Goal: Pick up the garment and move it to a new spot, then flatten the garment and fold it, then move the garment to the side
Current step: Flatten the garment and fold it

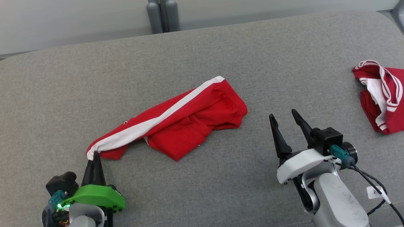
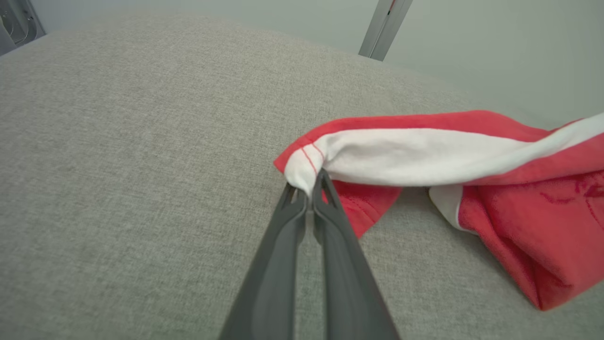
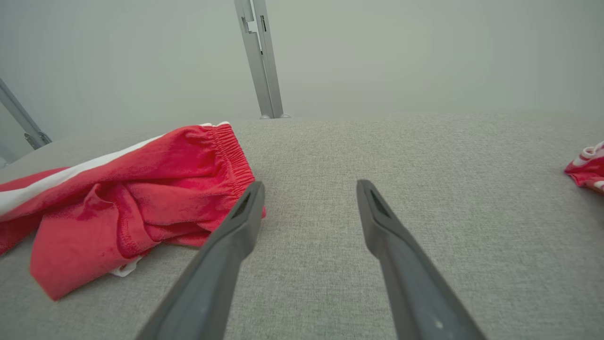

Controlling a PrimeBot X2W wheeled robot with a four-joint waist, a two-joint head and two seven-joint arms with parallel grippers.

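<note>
A table (image 1: 202,195) covered in grey woven fabric, rounded at its far corners, stretches wide across the scene. Behind it stands a plain pale wall (image 3: 424,47), with a grey metal upright (image 3: 259,61) at the table's far edge. Light falls soft and even.

A broad padded surface (image 1: 202,195) covered in grey woven cloth, its far edge curving down at both corners, carries two garments. Near its middle lie red shorts (image 1: 195,119), crumpled and folded over themselves, running from the near left to the far right. A white side stripe (image 1: 151,124) runs along their length, the gathered elastic waistband (image 1: 232,94) is at the far-right end, and the near-left hem narrows to a point. Well apart, at the right edge, lies a bunched red-and-white garment (image 1: 369,107).
</note>
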